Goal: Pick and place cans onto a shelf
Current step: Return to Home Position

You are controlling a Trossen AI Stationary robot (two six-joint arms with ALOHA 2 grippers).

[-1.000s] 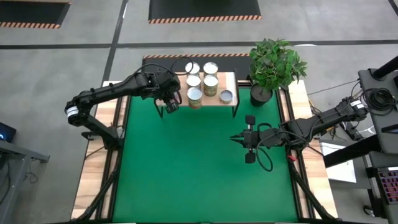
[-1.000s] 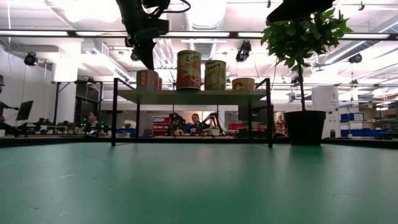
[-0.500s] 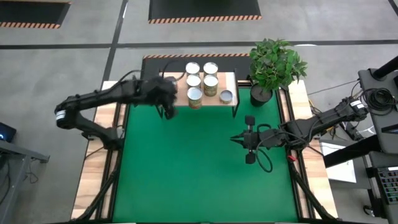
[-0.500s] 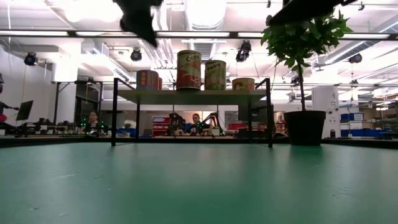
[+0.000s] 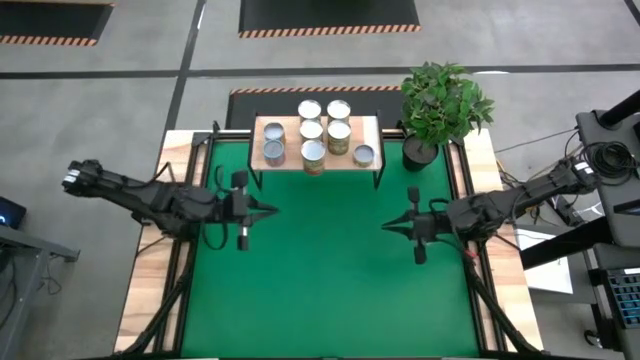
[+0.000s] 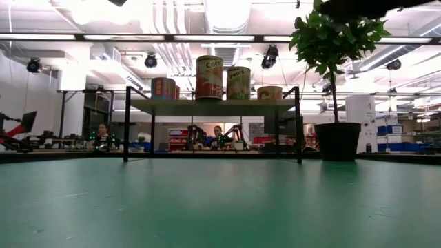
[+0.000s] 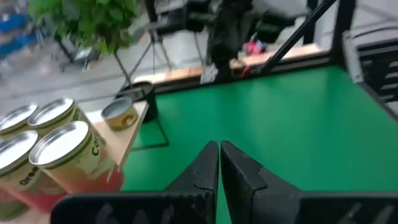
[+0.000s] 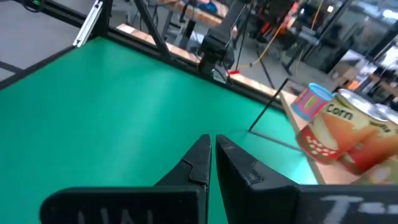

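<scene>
Several cans (image 5: pixel 313 131) with silver tops stand upright on the shelf (image 5: pixel 290 163), a light wood platform on black legs at the table's far edge. In the low view the cans (image 6: pixel 209 77) stand in a row on the shelf top (image 6: pixel 213 105). My left gripper (image 5: pixel 268 210) is shut and empty over the green mat, near of the shelf's left end, pointing right. My right gripper (image 5: pixel 386 226) is shut and empty over the mat's right half, pointing left. The left wrist view shows its shut fingers (image 7: pixel 219 148) with cans (image 7: pixel 62 149) beside them; the right wrist view shows its shut fingers (image 8: pixel 213 143) and cans (image 8: pixel 348 124).
A green plant in a black pot (image 5: pixel 420 152) stands right of the shelf at the far right corner; it also shows in the low view (image 6: pixel 337 141). The green mat (image 5: pixel 320 280) lies between light wood side borders (image 5: pixel 150 290). People sit in the room beyond the table.
My left arm has drawn back from the shelf's left end toward the table's left and near side, and its gripper has turned to point right over the mat. Two cans at the shelf's left end now show uncovered. My right gripper has shifted slightly toward the right edge.
</scene>
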